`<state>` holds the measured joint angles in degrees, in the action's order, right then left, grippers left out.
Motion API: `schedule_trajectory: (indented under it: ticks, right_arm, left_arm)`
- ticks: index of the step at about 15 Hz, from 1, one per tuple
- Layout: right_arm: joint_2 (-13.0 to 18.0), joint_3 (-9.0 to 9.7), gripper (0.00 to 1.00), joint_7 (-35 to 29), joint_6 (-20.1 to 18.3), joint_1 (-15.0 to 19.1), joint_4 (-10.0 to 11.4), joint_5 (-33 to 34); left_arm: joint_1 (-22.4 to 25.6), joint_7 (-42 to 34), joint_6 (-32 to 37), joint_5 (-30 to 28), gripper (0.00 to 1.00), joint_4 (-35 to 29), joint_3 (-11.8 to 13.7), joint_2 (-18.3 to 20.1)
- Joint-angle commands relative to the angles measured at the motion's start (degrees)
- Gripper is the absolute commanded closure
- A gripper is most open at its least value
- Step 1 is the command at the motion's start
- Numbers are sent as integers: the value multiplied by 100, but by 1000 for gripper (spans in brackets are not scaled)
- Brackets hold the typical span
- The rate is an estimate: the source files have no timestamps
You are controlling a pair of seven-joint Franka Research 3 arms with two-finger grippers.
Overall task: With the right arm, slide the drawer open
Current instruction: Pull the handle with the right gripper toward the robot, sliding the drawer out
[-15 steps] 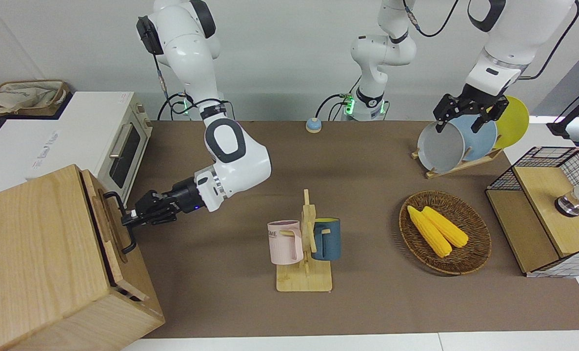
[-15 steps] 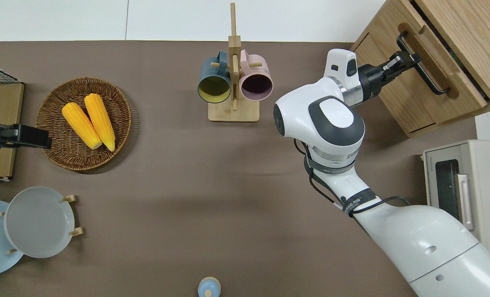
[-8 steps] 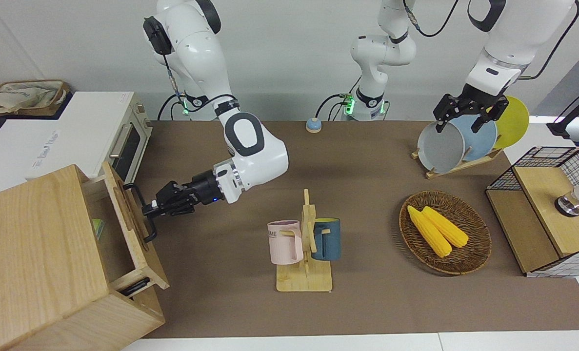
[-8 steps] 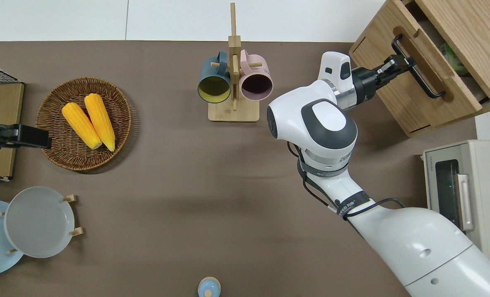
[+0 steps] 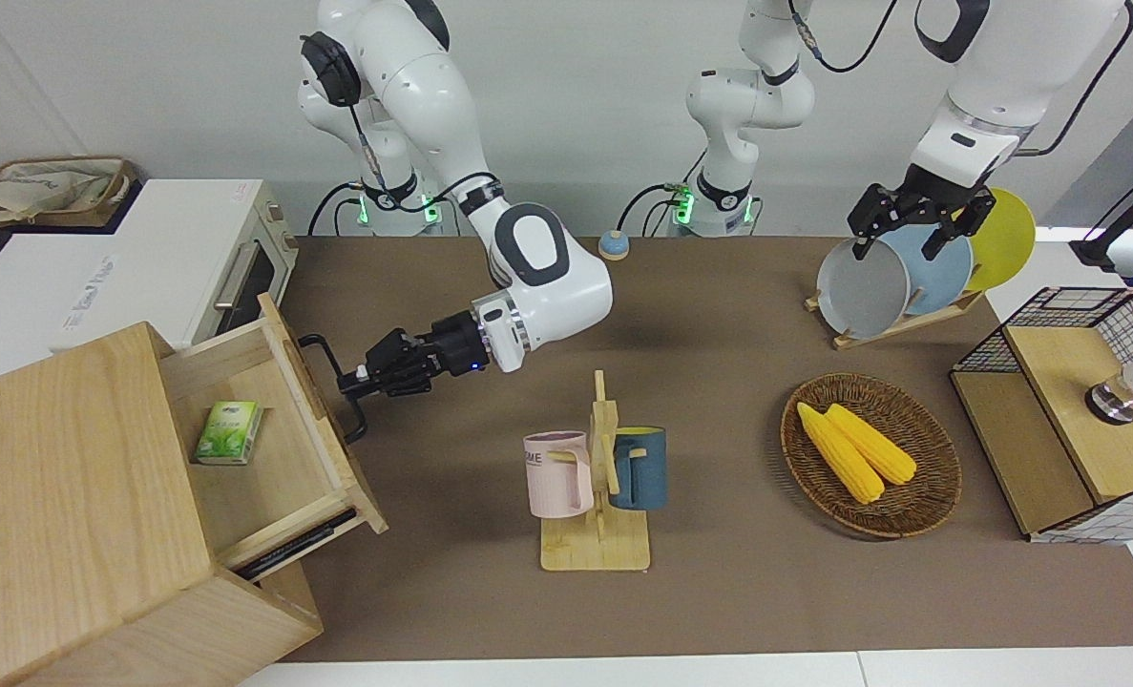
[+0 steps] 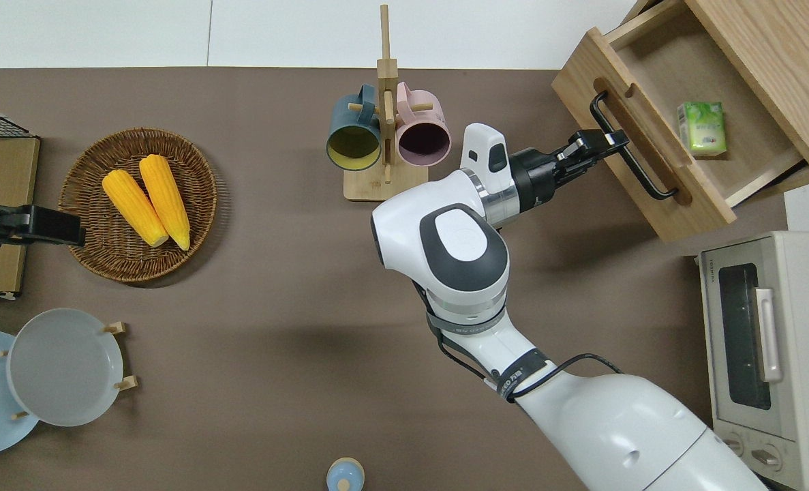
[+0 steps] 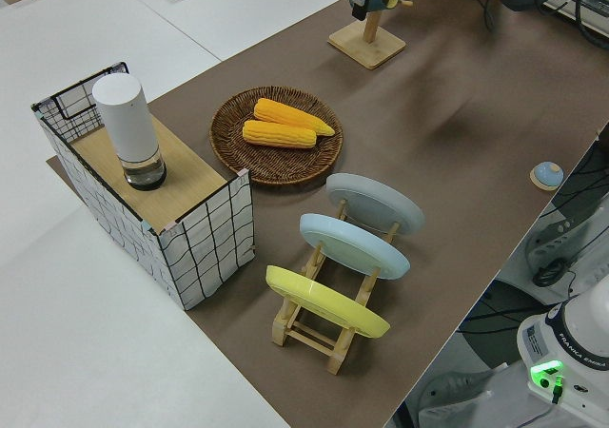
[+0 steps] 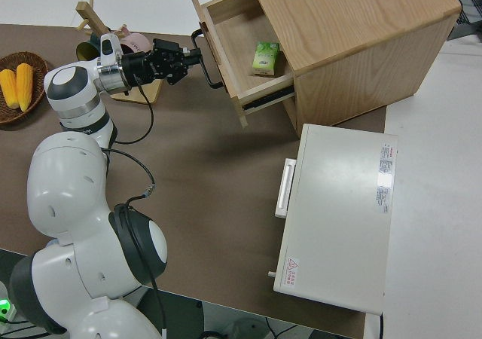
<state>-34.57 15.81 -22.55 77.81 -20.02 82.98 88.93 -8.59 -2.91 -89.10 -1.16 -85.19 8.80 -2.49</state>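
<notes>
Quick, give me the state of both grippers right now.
Right gripper: shut on the drawer handle, drawer pulled out.
Left gripper: parked, fingers open, holding nothing.

You can't make out the print on the green packet (image 5: 229, 432) in the drawer (image 6: 677, 146); it is too small. The cabinet (image 5: 60, 506) runs off the front view's edge, and the left gripper (image 6: 70, 228) is mostly cut off in the overhead view.
</notes>
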Motion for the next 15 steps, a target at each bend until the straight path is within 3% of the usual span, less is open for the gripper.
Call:
schedule_trajectory:
  ticks: [1,10,15]
  right_arm:
    - [126,-25,944,102,-547,-335,122,-24]
    - [108,-34,950,110,-987,-871,122,-16]
    - [99,-43,950,110,-1154,-1126,8,-173]
  left_arm:
    - [-99,-43,-2,72,5,117,95,-76]
    - [-99,-43,-2,72,2,117,95,-76]
    - [-99,-43,-2,72,5,117,95,-76]
